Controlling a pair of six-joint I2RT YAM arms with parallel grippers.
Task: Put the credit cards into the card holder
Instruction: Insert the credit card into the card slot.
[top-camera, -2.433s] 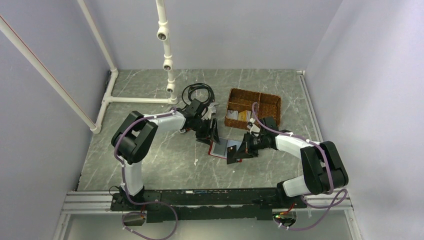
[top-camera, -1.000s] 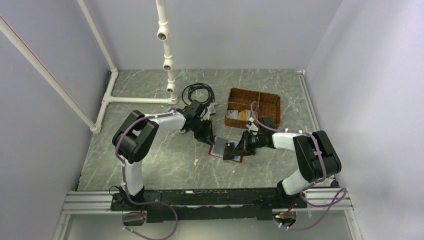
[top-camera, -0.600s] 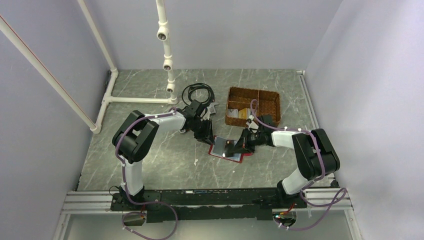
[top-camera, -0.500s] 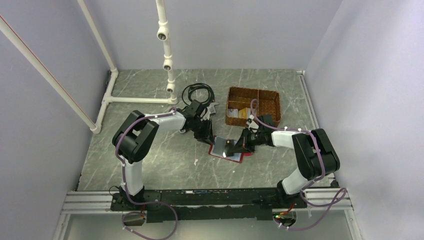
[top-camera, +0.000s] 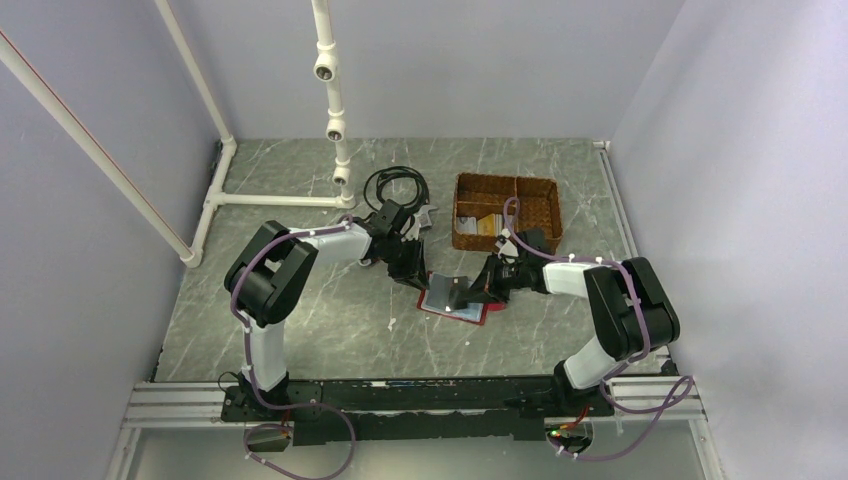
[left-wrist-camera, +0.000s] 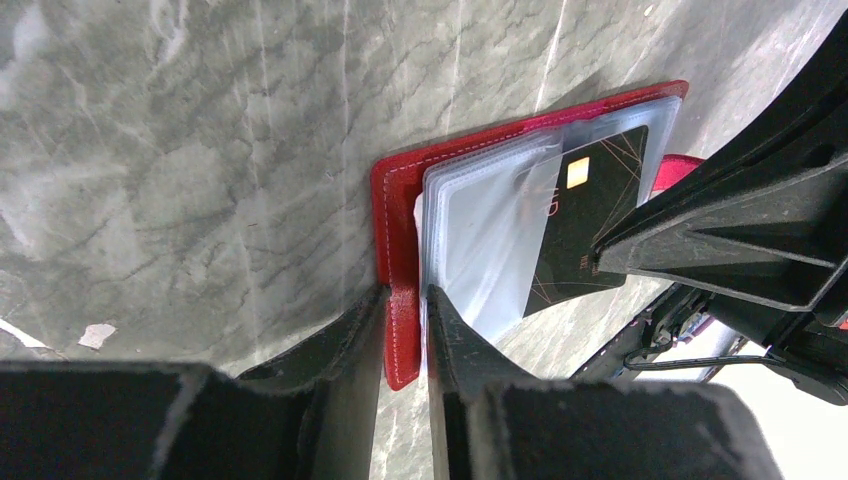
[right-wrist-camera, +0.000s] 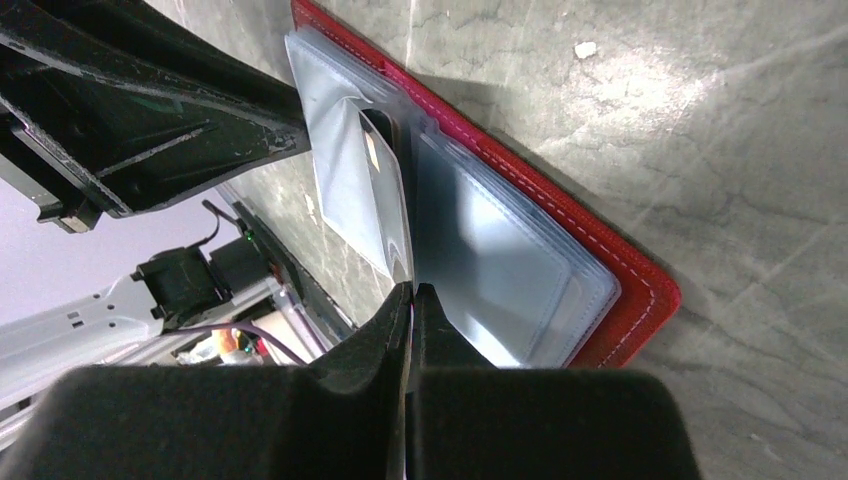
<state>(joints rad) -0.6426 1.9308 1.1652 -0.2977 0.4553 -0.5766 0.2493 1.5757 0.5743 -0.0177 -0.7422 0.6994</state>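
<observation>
Part-open left gripper (left-wrist-camera: 405, 300): astride the card holder's (left-wrist-camera: 395, 190) red cover edge, on the table.
Closed right gripper (right-wrist-camera: 412, 290): nipping dark credit card (left-wrist-camera: 590, 210), its far end among clear sleeves.
Hidden: how deep the card sits; basket (top-camera: 505, 179) contents blurred.
Since earlier: card lowered onto holder.

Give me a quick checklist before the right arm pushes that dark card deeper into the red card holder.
1. card holder lying open on the table: ok.
2. left gripper pinching the holder's red cover edge: not ok, still part open around it.
3. right gripper shut on the dark card: ok.
4. Card's leading corner under a clear sleeve: ok.
5. Card fully seated: not ok, much of it lies outside the sleeve.
</observation>
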